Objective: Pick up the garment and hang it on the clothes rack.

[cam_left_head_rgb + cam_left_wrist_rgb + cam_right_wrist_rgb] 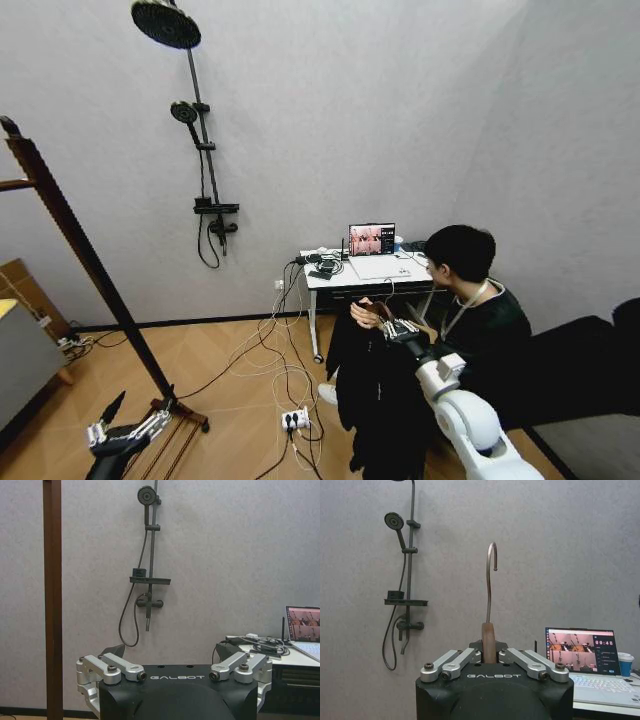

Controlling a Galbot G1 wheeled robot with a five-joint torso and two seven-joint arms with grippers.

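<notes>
Now, right hand [489,657]: closed on the wooden hanger neck of the garment [375,400], which hangs at the right, near the bench [325,281].
Left hand [176,672]: spread wide, holding nothing, low at the near left.
Clothes rack [85,255]: far left, well apart from the garment.

- Right arm [465,410] reaches forward and up from the lower right of the head view, white shoulder shell low, forearm angled inward.
- Right gripper [385,325] is raised at the end of that arm; in the wrist view the right gripper [489,652] has its fingers [462,657] drawn in tight against the wooden neck of a hanger, clamped on it.
- Left arm sits low at the lower left of the head view, parked.
- Left gripper [125,425] points forward and slightly up; in its wrist view the left gripper [175,667] has both fingers [112,667] spread wide apart, nothing between them.
</notes>
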